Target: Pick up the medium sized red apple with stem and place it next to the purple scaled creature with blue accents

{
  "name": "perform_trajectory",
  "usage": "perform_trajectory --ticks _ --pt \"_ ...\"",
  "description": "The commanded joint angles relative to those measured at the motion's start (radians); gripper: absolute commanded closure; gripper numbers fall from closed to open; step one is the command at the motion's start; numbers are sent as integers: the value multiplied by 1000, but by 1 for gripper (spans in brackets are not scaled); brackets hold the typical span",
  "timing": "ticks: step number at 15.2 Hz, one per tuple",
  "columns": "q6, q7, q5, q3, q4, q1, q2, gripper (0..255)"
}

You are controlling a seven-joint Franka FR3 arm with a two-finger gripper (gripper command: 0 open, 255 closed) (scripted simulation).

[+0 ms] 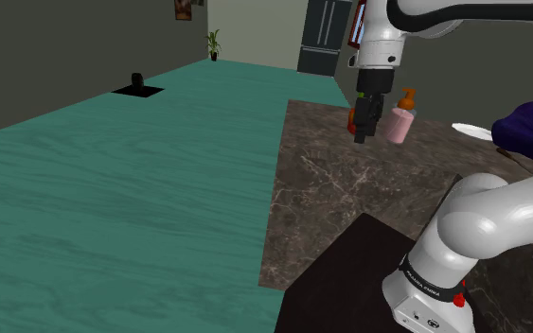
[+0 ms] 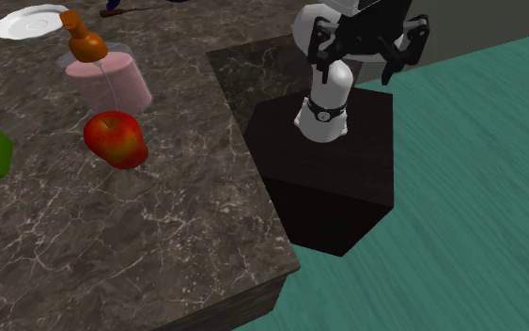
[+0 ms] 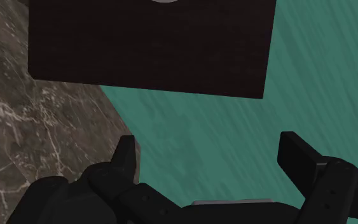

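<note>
Just beside a pink pump bottle (image 2: 112, 83), back from the edge of the bench (image 2: 178, 244) nearest the stand (image 2: 347, 179), the red apple (image 2: 115, 138) is set untouched, while the claw (image 3: 209, 149) is held open and empty over that edge; the bottle could be toppled if the approach is swung too close.

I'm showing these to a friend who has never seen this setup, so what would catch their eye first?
The red apple with a stem stands out on the dark marbled counter, close beside a pink bottle with an orange pump. Next comes the wide teal floor alongside the counter. The all-black two-finger gripper hangs open over the counter's edge, by the dark box stand.
</note>
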Motion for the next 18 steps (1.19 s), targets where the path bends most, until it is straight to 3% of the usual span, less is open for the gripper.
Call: perform_trajectory --ticks 1,11,18 --pt "0 0 0 0 0 0 0 0" --pt "131 -335 -244 -196 -2 -46 57 0" --pt "260 -556 -362 -333 69 -59 175 0"
